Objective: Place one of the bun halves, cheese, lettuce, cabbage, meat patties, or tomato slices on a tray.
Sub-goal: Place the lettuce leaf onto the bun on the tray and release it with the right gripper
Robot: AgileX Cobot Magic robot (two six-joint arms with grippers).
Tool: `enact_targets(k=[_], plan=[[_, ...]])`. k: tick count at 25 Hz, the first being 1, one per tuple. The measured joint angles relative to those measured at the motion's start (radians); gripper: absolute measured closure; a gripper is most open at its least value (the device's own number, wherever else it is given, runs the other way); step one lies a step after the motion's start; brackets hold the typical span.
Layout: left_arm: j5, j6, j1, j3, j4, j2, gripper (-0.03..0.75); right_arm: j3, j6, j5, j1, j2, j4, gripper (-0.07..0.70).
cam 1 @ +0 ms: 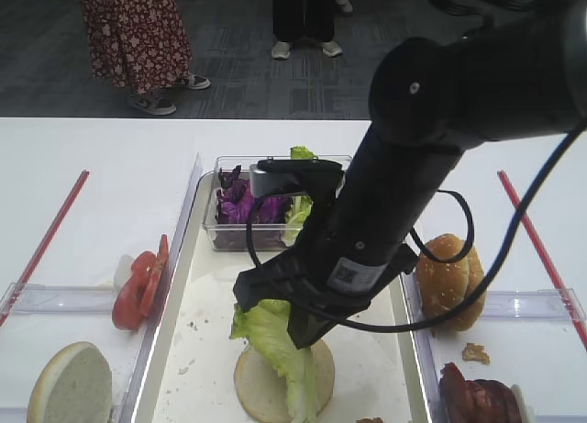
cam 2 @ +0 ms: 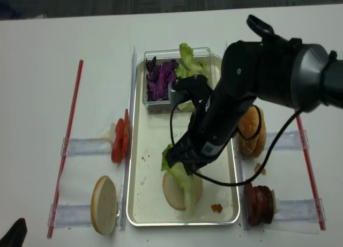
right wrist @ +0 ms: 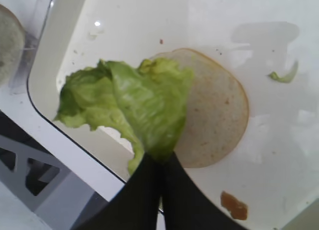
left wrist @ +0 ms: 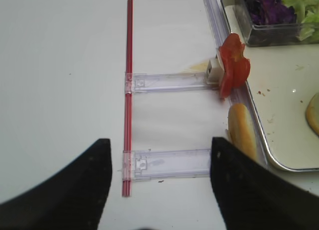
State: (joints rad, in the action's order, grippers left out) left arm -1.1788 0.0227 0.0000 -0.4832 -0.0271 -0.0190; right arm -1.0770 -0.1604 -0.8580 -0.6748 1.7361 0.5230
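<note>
My right gripper (right wrist: 160, 157) is shut on the middle of a light-green lettuce leaf (right wrist: 139, 100). The leaf hangs down over a pale bun half (right wrist: 219, 115) lying cut face up on the tray (cam 2: 147, 177), and its lower end drapes across the bun (cam 1: 261, 391). Over bare table left of the tray, my left gripper (left wrist: 159, 140) stands open with nothing between its fingers. Cheese is out of view.
A clear tub of purple cabbage (cam 2: 159, 78) and more lettuce sits at the tray's far end. Left of the tray are tomato slices (cam 2: 119, 140) and a bun half (cam 2: 104, 204). To its right lie buns (cam 2: 252, 132) and meat patties (cam 2: 260, 204). Red straws (cam 1: 46, 244) run along both sides.
</note>
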Motion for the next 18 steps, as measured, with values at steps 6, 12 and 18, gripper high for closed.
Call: enact_targets(k=[6,12,18], plan=[[0.000,0.000,0.000,0.000,0.000,0.000,0.303,-0.043,0.059,-0.024,-0.025,0.047,-0.054,0.597],[0.000,0.000,0.000,0.000,0.000,0.000,0.303,-0.063,0.063,-0.026,-0.044,0.084,-0.064,0.597],[0.000,0.000,0.000,0.000,0.000,0.000,0.303,-0.070,0.065,-0.026,-0.047,0.120,-0.074,0.597]])
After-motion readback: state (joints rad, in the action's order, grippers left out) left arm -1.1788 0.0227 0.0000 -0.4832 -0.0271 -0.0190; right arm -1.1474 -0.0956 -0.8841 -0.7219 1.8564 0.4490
